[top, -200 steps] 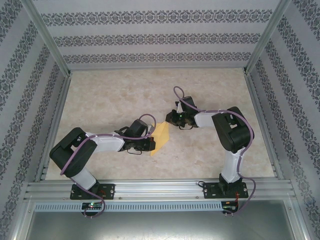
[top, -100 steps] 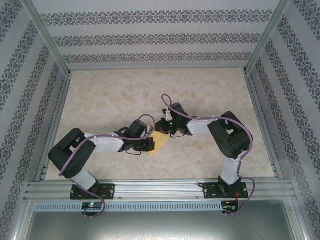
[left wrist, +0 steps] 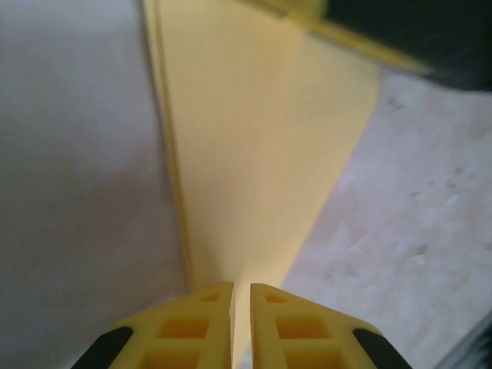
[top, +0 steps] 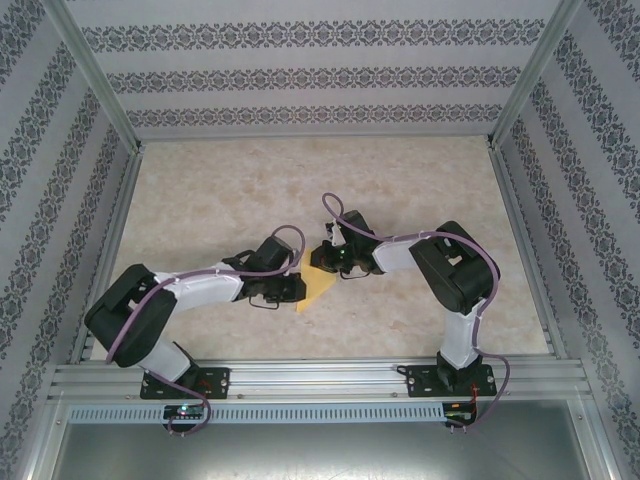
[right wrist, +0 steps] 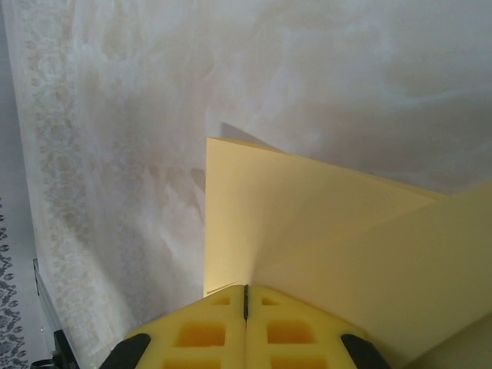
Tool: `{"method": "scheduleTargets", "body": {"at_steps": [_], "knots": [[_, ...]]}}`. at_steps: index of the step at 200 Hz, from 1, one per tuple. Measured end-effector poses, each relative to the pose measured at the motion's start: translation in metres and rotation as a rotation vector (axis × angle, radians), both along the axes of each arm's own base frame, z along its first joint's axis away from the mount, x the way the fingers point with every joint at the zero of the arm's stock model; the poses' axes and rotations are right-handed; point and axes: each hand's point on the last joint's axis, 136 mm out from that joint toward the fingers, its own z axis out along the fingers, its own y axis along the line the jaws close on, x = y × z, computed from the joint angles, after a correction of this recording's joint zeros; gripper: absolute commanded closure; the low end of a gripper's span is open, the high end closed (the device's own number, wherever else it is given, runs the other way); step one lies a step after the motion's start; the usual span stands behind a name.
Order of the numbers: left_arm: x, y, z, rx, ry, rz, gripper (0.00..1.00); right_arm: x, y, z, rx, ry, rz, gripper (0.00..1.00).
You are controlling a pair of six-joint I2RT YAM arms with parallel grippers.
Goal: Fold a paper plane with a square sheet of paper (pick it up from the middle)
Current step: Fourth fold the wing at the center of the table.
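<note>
Yellow sheet of paper (top: 316,287), partly folded, lay mid-table between both arms on pale table (top: 230,190). Left gripper (left wrist: 241,323) at sheet's left edge: fingers almost together, slim slit left, paper's crease running into it; not pinching, but opening and rising off the sheet. Right gripper (right wrist: 246,315) at far edge: fingers pressed tight, folded layers clamped between. Sheet's free corner stood lifted, shadow beneath.

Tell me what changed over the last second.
The right gripper swung left to the paper and shut on its far edge. The left gripper stayed at the paper's near-left end, and the paper's far corner was brought over to the left and toward the front.
</note>
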Motion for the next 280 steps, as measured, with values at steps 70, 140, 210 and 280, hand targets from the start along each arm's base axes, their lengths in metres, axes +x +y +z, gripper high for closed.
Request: {"method": "scheduleTargets", "body": {"at_steps": [70,140,210,280], "knots": [[0.017,-0.019,0.002,-0.101,0.083,0.125,0.90,0.000,0.000,0.000,0.006,-0.007,0.001,0.95],[0.020,-0.019,-0.011,-0.111,0.099,0.176,0.89,0.000,0.001,0.000,0.008,-0.008,0.001,0.95],[0.022,-0.022,-0.025,-0.134,0.121,0.189,0.91,0.002,0.002,0.001,0.013,-0.018,0.002,0.95],[-0.006,-0.018,-0.026,-0.221,0.136,0.128,0.90,-0.009,0.011,0.000,0.032,0.006,0.042,0.95]]}}
